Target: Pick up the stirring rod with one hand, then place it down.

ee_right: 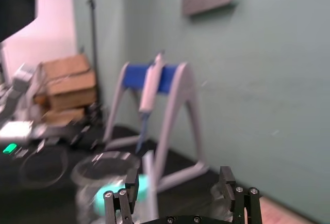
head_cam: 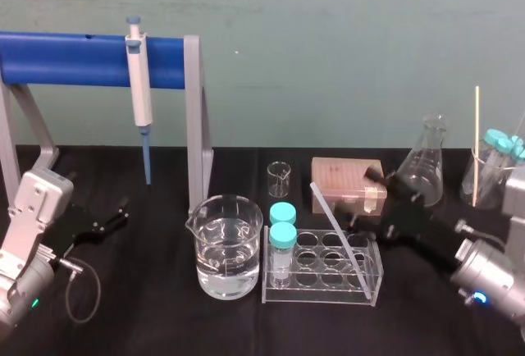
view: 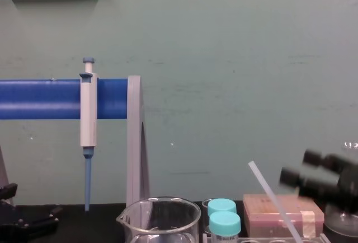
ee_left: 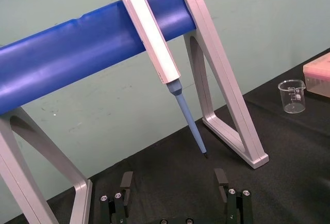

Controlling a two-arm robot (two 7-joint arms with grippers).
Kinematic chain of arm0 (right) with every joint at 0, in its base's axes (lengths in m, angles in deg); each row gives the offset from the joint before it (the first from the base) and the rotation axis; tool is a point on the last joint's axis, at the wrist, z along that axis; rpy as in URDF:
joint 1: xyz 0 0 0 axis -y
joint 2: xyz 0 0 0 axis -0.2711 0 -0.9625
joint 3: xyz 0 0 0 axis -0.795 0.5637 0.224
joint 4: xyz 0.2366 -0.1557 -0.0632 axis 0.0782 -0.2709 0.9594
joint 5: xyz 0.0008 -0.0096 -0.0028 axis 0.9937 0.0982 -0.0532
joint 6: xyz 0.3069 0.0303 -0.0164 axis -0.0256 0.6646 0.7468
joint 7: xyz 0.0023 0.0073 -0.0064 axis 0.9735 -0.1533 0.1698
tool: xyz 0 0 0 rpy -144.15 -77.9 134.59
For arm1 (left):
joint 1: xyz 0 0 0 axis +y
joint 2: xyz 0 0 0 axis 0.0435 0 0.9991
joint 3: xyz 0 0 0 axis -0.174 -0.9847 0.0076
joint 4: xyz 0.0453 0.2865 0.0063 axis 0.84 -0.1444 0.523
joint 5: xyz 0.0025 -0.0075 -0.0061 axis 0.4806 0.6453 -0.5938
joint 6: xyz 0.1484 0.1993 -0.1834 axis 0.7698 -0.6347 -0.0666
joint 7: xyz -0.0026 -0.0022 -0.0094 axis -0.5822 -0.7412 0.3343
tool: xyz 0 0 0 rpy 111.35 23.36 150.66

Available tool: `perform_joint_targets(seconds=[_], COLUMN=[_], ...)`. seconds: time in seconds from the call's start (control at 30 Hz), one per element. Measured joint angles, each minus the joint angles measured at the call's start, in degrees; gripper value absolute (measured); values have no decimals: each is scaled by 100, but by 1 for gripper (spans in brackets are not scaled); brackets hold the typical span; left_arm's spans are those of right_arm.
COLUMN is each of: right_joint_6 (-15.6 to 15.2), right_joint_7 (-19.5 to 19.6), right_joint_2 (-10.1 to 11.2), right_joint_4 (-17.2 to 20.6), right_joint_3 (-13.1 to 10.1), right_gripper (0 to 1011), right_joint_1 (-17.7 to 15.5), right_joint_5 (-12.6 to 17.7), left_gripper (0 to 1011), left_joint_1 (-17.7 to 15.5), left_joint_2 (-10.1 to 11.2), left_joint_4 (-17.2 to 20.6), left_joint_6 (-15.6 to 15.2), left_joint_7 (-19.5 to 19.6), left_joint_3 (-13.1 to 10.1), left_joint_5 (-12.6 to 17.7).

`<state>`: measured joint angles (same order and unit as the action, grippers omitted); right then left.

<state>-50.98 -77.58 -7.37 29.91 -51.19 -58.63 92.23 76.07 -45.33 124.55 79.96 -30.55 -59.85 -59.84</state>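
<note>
Rod [head_cam: 343,241] leans on rack [head_cam: 324,292], top tilted left; we see right tool [ee_right: 178,178] spread just rt of rack, left tool [ee_left: 173,176] idle far left.

pipette [head_cam: 141,85] on blue bar [head_cam: 74,59] | water beaker [head_cam: 229,249] | tube rack [head_cam: 328,289] | flask [head_cam: 426,167]

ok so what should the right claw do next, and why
Probably ease the right claw toward the robot's right, away from the stirring rod, without closing. The claw is open, and the rod leans ungripped in the tube rack just beside it. The left claw sits parked at far left.
</note>
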Motion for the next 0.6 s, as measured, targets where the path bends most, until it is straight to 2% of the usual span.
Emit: perform_joint_targets(seconds=[0.17,0.2,0.27,0.3,0.37,0.4,0.43,0.47,0.6], right_joint_6=[174,192,205,88,-138,-410,-410,-700,-1253], right_joint_7=[623,827,1551,2101,2626,3010,3010,3321,3641], right_joint_2=[-174,-217,-340,-405,-457,-490,-490,-515,-546], right_joint_4=[170,203,281,326,364,392,392,403,390], right_joint_3=[-394,-475,-670,-768,-824,-854,-854,-866,-847], right_gripper=[1000,1000,1000,1000,1000,1000,1000,1000,1000], right_joint_1=[-77,-101,-176,-226,-270,-304,-304,-328,-360], right_joint_5=[52,6,-267,-535,-793,-983,-983,-1142,-1348], left_gripper=[1000,1000,1000,1000,1000,1000,1000,1000,1000], left_joint_1=[0,0,0,0,0,0,0,0,0], left_joint_2=[0,0,0,0,0,0,0,0,0], left_joint_4=[0,0,0,0,0,0,0,0,0], left_joint_6=[0,0,0,0,0,0,0,0,0], left_joint_7=[0,0,0,0,0,0,0,0,0], left_joint_3=[0,0,0,0,0,0,0,0,0], left_joint_5=[0,0,0,0,0,0,0,0,0])
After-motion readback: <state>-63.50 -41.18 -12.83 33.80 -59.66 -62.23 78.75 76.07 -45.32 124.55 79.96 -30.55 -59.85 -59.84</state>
